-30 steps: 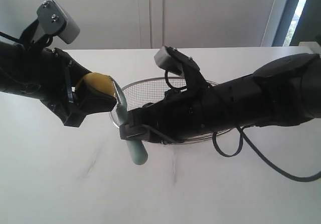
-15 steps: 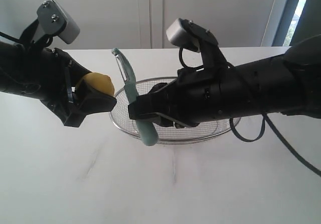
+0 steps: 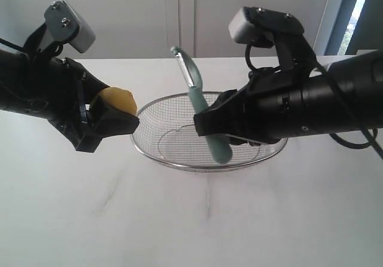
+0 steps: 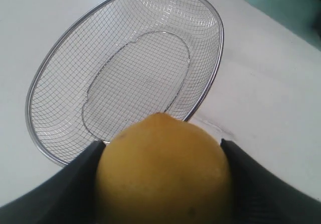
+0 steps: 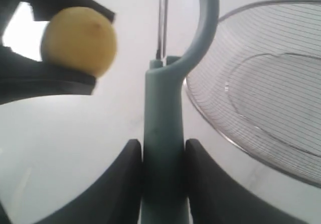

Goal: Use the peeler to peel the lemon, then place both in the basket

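Note:
My left gripper (image 3: 116,120) is shut on the yellow lemon (image 3: 114,101), held in the air just left of the wire basket (image 3: 149,153). From the left wrist, the lemon (image 4: 163,171) fills the space between the black fingers (image 4: 251,179), with the basket (image 4: 50,73) beyond. My right gripper (image 3: 206,126) is shut on the teal peeler (image 3: 203,114) over the basket, its hooked head pointing up and back. In the right wrist view the peeler (image 5: 163,128) stands between the fingers (image 5: 125,174), apart from the lemon (image 5: 79,40), and the basket (image 5: 241,128) lies beside it.
The basket rests on a white table (image 3: 179,219) and holds nothing. A white wall and cabinet doors (image 3: 179,15) stand behind, and a window (image 3: 359,15) shows at the far right.
My right gripper has carried the peeler up and to the right, away from the lemon and over the basket. The left gripper with the lemon has stayed put.

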Robot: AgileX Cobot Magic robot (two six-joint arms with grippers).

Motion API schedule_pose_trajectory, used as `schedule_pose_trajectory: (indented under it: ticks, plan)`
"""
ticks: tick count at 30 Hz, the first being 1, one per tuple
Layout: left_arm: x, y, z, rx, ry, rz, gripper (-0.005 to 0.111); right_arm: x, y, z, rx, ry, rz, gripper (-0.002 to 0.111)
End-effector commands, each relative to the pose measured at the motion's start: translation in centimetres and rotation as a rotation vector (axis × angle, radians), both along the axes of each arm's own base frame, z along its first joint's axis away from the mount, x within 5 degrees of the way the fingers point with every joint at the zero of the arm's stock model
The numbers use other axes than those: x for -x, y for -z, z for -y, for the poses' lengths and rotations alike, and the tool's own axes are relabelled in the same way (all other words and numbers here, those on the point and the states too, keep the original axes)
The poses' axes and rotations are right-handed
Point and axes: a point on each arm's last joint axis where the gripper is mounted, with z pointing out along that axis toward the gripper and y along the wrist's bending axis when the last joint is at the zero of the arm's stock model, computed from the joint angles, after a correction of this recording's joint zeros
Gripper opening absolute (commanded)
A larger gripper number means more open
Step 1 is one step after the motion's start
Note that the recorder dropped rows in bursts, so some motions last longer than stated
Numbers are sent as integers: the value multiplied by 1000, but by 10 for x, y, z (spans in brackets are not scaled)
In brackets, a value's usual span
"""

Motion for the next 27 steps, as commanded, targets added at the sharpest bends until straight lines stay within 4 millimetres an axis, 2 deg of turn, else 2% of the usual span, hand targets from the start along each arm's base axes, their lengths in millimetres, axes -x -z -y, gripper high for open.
schedule_pose_trajectory:
  ticks: [1,6,13,17,21,24,27]
  plan:
    - [3,-2,2,25,15,-21,0,-4,16,11,49,108,-1,0]
    - [4,-3,2,27,16,-18,0,-9,50,16,110,142,-96,0]
    - [16,-20,-3,61,18,38,0,-18,73,8,106,149,-184,0]
    - [19,-25,-5,68,18,56,0,-15,79,-8,13,42,-244,0]
    - [20,-25,-4,81,18,47,0,-13,80,-26,-157,-96,-283,0]
    - [21,-25,-4,80,27,41,0,-15,82,-34,-252,-131,-312,0]
    - [21,-25,-4,80,27,41,0,-17,86,-39,-276,-165,-338,0]
